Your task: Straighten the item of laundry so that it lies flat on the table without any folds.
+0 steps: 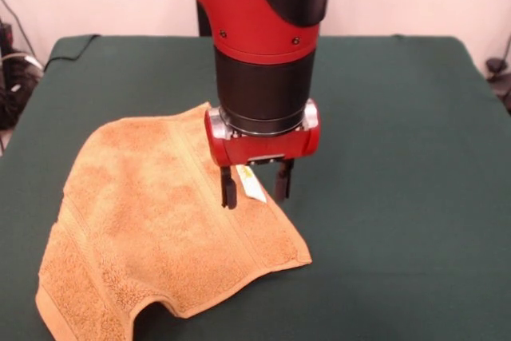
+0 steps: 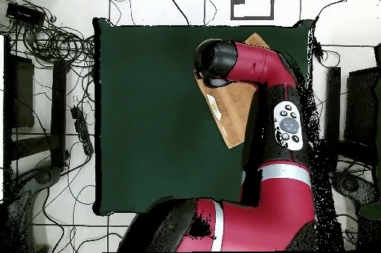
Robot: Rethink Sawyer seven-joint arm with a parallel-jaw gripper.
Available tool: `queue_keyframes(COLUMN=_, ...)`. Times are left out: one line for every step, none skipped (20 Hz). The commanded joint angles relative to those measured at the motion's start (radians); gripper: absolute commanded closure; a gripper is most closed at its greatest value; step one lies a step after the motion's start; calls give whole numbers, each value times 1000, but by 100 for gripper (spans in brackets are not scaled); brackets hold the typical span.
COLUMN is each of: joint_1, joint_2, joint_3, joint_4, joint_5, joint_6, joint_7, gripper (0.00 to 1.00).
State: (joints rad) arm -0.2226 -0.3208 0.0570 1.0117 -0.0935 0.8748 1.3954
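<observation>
One tan-orange towel (image 1: 160, 229) lies rumpled on the green worktop (image 1: 399, 157), spreading mostly left of and below the two fingers (image 1: 229, 189). One white tag (image 1: 252, 184) sits between those fingers, which stand apart and hold nothing, tips at the towel's edge.

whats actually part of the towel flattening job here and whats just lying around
Part of the job:
- tan-orange towel, near edge curled
- white care tag
- green table
- pincer, open over the tag edge

Just lying about:
- tangled cables on the floor
- black stands beside the table
</observation>
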Motion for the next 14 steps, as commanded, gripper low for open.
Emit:
queue_keyframes(joint_1=35, joint_2=17, joint_3=6, joint_4=-20, joint_5=34, joint_6=-20, joint_7=257, gripper=0)
queue_keyframes(joint_1=35, joint_2=21, joint_3=6, joint_4=-32, joint_5=34, joint_6=-14, joint_7=255, gripper=0)
queue_keyframes(joint_1=36, joint_2=29, joint_3=7, joint_4=-47, joint_5=34, joint_6=-5, joint_7=252, gripper=0)
queue_keyframes(joint_1=36, joint_2=38, joint_3=7, joint_4=-61, joint_5=34, joint_6=4, joint_7=249, gripper=0)
queue_keyframes(joint_1=35, joint_2=49, joint_3=9, joint_4=-78, joint_5=35, joint_6=9, joint_7=247, gripper=0)
queue_keyframes(joint_1=36, joint_2=59, joint_3=10, joint_4=-93, joint_5=35, joint_6=16, joint_7=247, gripper=0)
queue_keyframes(joint_1=36, joint_2=70, joint_3=9, joint_4=-107, joint_5=35, joint_6=20, joint_7=249, gripper=0)
queue_keyframes(joint_1=37, joint_2=74, joint_3=7, joint_4=-112, joint_5=36, joint_6=19, joint_7=251, gripper=0)
queue_keyframes(joint_1=38, joint_2=78, joint_3=6, joint_4=-117, joint_5=36, joint_6=19, joint_7=253, gripper=0)
queue_keyframes(joint_1=39, joint_2=81, joint_3=5, joint_4=-122, joint_5=37, joint_6=19, joint_7=255, gripper=0)
queue_keyframes(joint_1=40, joint_2=85, joint_3=3, joint_4=-127, joint_5=37, joint_6=18, joint_7=257, gripper=0)
queue_keyframes(joint_1=42, joint_2=93, joint_3=3, joint_4=-136, joint_5=38, joint_6=15, joint_7=259, gripper=0)
queue_keyframes(joint_1=43, joint_2=102, joint_3=2, joint_4=-145, joint_5=38, joint_6=12, joint_7=262, gripper=0)
queue_keyframes(joint_1=44, joint_2=107, joint_3=0, joint_4=-147, joint_5=38, joint_6=2, joint_7=266, gripper=0)
